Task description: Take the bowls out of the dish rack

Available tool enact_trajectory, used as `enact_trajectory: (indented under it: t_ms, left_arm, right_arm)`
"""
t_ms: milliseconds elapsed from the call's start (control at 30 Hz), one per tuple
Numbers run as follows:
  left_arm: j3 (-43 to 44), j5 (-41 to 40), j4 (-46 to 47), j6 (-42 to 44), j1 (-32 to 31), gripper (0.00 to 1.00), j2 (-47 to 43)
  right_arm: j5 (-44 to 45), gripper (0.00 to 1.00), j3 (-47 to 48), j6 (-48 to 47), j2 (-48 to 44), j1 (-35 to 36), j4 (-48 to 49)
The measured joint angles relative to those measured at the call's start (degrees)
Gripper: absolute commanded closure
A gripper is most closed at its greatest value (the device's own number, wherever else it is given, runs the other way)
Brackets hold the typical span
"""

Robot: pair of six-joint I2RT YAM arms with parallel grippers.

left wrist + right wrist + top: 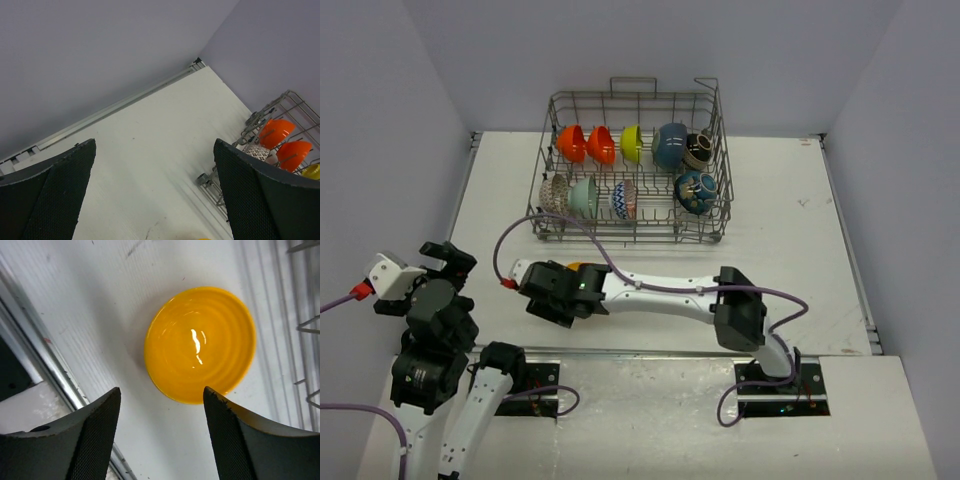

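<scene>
The yellow bowl point(200, 344) sits upright on the white table, just beyond the tips of my right gripper point(162, 390), which is open with nothing between its fingers. From above, that bowl point(575, 266) peeks out behind the right gripper point(556, 291). The dish rack point(632, 238) stands at the back with bowls on edge: orange point(570, 143), red point(601, 145), yellow-green point(632, 143), blue point(669, 146), black-and-cream point(697, 151), speckled point(554, 192), mint point(584, 196), zigzag point(624, 199) and dark teal point(694, 191). My left gripper point(420, 270) hangs open and empty at the near left.
The left wrist view shows the rack's corner point(252, 120) with the orange bowl point(275, 132) and red bowl point(295, 152). Purple walls close in the table's back and sides. A metal rail point(55, 365) edges the table beside the right gripper.
</scene>
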Motion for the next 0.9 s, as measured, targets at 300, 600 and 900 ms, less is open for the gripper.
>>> enact_trajectory:
  t_ms: [300, 600, 900]
  left_arm:
    - [-0.9, 4.4, 4.2, 3.6, 0.0, 0.00, 0.5]
    - [-2.9, 17.9, 10.6, 10.2, 0.0, 0.00, 12.4]
    - [-3.5, 26.7, 11.1, 12.8, 0.0, 0.00, 22.0]
  right_arm:
    - [-5.9, 0.26, -8.5, 7.5, -23.5, -10.6, 2.6]
    - [-29.4, 0.26, -18.2, 21.7, -33.4, -42.6, 14.4]
    - [-43.9, 0.30, -16.0, 32.6, -16.4, -48.8, 22.1]
